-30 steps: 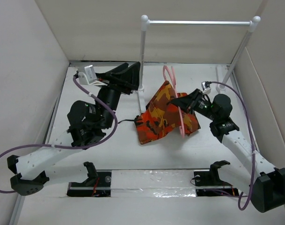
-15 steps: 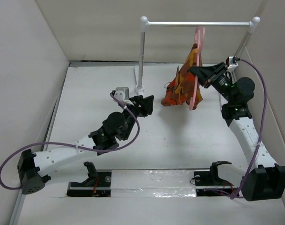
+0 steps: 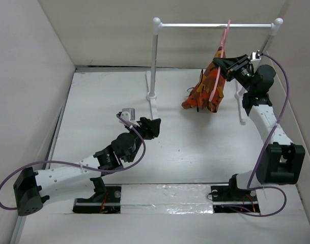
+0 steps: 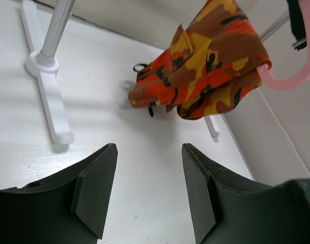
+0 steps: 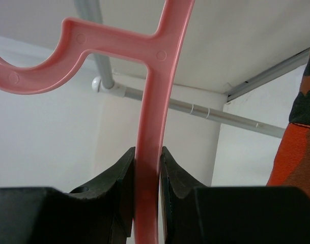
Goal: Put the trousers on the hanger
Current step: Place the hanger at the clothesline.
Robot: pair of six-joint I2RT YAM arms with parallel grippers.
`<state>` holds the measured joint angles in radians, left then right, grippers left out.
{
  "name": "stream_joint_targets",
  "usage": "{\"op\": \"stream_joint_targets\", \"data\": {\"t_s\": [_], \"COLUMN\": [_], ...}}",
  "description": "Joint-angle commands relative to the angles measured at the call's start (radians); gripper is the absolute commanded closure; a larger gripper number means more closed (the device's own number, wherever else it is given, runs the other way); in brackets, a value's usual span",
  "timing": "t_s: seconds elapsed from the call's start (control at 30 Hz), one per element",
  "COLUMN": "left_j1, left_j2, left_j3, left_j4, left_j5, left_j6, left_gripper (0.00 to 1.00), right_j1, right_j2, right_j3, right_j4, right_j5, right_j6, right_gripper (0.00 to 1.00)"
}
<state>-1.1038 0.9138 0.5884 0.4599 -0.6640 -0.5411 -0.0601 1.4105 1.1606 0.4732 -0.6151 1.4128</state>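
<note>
The camouflage trousers (image 3: 204,93) hang folded over the pink hanger (image 3: 219,61), up in the air at the right, below the white rail (image 3: 216,24). My right gripper (image 3: 227,65) is shut on the hanger's arm (image 5: 147,152). The hook (image 5: 37,76) shows in front of the rail in the right wrist view; I cannot tell if it rests on the rail. The trousers (image 4: 205,61) and a hanger end (image 4: 292,76) also show in the left wrist view. My left gripper (image 3: 153,126) is open and empty, well above the table's middle, well left of the trousers.
The white rail stands on two posts: the left one (image 3: 154,61) with its foot (image 4: 50,101) at the centre back, the right one (image 3: 259,56) near the right wall. White walls enclose the table on three sides.
My right gripper has lifted the hanger with the trousers from the table up and right to the rail. My left arm has come down over the table's middle.
</note>
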Motion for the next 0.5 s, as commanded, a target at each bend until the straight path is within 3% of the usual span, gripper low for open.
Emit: {"op": "stream_joint_targets", "data": {"t_s": [0.0, 0.47], "left_j1": [0.005, 0.005], "left_j2": [-0.038, 0.023], "left_j3": [-0.039, -0.091], "left_j4": [-0.007, 0.006], "left_j5": [-0.013, 0.04], "left_j6": [-0.06, -0.12], "left_gripper": [0.49, 0.5], "right_j1": [-0.03, -0.112], "right_j2": [-0.019, 0.146], "right_j3": [0.142, 0.226], "right_j4": [0.216, 0.177], "right_j5": [-0.035, -0.087], "right_j6": [-0.003, -0.023], "right_gripper": [1.0, 1.0]}}
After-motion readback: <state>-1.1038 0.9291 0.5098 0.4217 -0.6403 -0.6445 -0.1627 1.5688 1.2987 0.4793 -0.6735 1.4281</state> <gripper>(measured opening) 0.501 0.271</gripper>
